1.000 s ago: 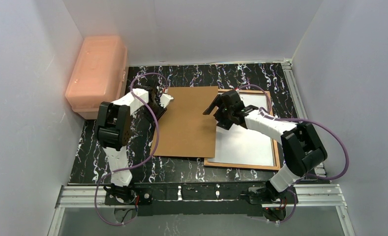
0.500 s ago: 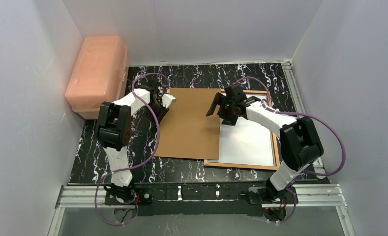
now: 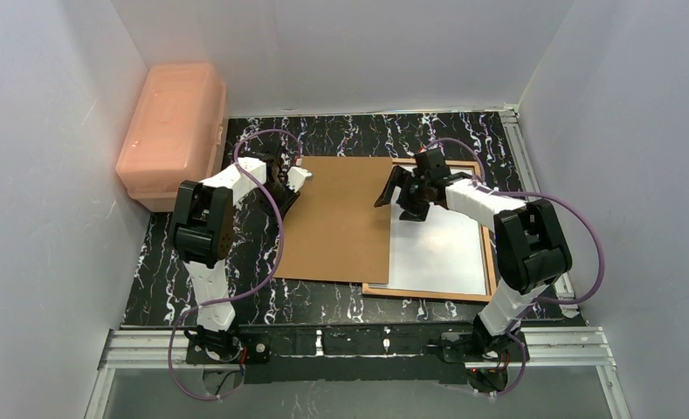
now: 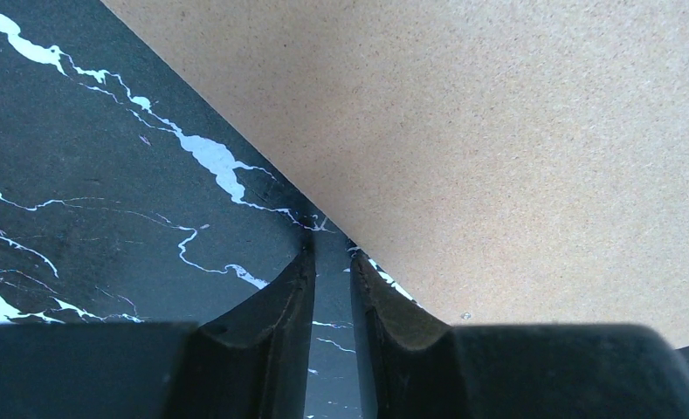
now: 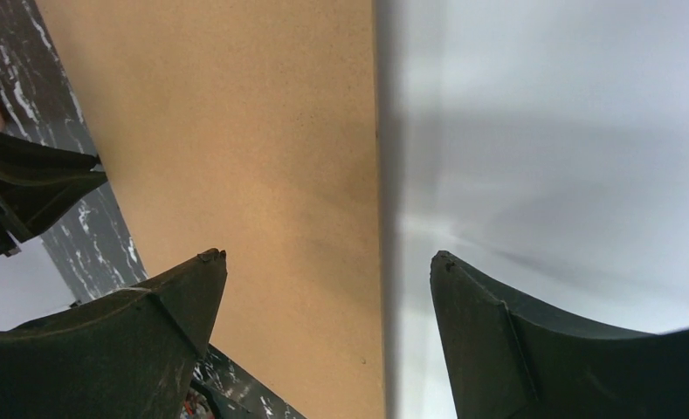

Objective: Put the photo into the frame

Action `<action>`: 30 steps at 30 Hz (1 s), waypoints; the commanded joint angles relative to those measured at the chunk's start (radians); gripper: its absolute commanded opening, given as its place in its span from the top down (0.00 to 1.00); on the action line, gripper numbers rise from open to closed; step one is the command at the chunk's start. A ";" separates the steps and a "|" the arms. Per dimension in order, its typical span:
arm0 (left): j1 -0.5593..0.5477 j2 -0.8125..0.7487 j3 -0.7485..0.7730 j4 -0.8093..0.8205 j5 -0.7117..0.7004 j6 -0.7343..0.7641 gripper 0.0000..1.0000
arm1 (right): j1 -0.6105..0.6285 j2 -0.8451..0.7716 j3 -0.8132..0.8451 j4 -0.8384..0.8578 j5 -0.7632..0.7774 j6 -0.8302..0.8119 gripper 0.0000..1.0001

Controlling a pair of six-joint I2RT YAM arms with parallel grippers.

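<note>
While backing board (image 3: 336, 218) overlaps frame (image 3: 428, 293) | left gripper (image 4: 330, 247) narrowed at its edge — grip unclear | right gripper (image 5: 327, 257) spread wide

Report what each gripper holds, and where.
Right gripper: open, nothing held. Left gripper: nearly shut tips meet the board at its left edge; a grip cannot be told.

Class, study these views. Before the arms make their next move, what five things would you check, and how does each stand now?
1. right gripper open: ok.
2. right gripper above the right edge of the board: ok.
3. board off the frame: not ok, it covers the frame's left part.
4. left gripper holding the board: cannot tell; its fingertips meet the board's edge.
5. photo in the frame: cannot tell; only a white sheet shows there.
</note>
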 commanded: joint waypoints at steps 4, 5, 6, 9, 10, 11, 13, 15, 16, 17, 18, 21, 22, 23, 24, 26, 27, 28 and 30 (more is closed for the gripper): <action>-0.018 0.053 -0.024 -0.018 0.045 -0.002 0.80 | -0.016 0.025 -0.031 0.141 -0.127 0.003 0.12; -0.017 0.053 -0.025 -0.019 0.044 -0.002 0.80 | -0.015 0.029 -0.033 0.145 -0.133 0.004 0.13; -0.018 0.051 -0.025 -0.019 0.047 -0.003 0.80 | -0.016 0.035 -0.036 0.148 -0.137 0.005 0.14; -0.017 0.050 -0.026 -0.018 0.046 -0.004 0.81 | -0.016 0.053 -0.047 0.158 -0.145 0.007 0.16; -0.018 0.049 -0.026 -0.019 0.044 -0.003 0.81 | -0.016 0.054 -0.053 0.165 -0.149 0.007 0.17; -0.017 0.047 -0.026 -0.018 0.044 -0.002 0.81 | -0.016 0.054 -0.058 0.170 -0.152 0.008 0.17; -0.018 0.046 -0.026 -0.018 0.040 -0.002 0.81 | -0.016 0.055 -0.067 0.181 -0.156 0.012 0.18; -0.017 0.044 -0.026 -0.018 0.042 -0.002 0.81 | -0.016 0.056 -0.074 0.191 -0.162 0.016 0.20; -0.018 0.043 -0.026 -0.019 0.043 -0.003 0.81 | -0.016 0.057 -0.077 0.198 -0.166 0.021 0.22; -0.018 0.043 -0.026 -0.018 0.043 -0.002 0.81 | -0.016 0.056 -0.084 0.211 -0.175 0.028 0.23; -0.018 0.043 -0.027 -0.018 0.044 -0.002 0.81 | -0.015 0.055 -0.092 0.227 -0.184 0.039 0.26; -0.017 0.042 -0.027 -0.020 0.043 -0.004 0.81 | -0.016 0.035 -0.115 0.278 -0.205 0.068 0.36; -0.018 0.042 -0.027 -0.020 0.044 -0.004 0.81 | -0.016 0.024 -0.123 0.296 -0.213 0.079 0.39; -0.018 0.043 -0.028 -0.020 0.043 -0.004 0.81 | -0.016 0.011 -0.129 0.313 -0.220 0.091 0.41; -0.018 0.042 -0.027 -0.020 0.043 -0.004 0.81 | -0.016 -0.003 -0.137 0.328 -0.226 0.107 0.43; -0.018 0.041 -0.027 -0.020 0.045 -0.003 0.81 | -0.016 -0.033 -0.151 0.368 -0.243 0.143 0.48; -0.018 0.041 -0.027 -0.020 0.047 -0.003 0.81 | -0.016 -0.049 -0.160 0.396 -0.254 0.166 0.50; -0.017 0.040 -0.027 -0.020 0.048 -0.003 0.82 | -0.015 -0.062 -0.169 0.429 -0.268 0.189 0.51; -0.017 0.042 -0.029 -0.020 0.052 -0.004 0.82 | -0.013 -0.095 -0.186 0.499 -0.292 0.238 0.52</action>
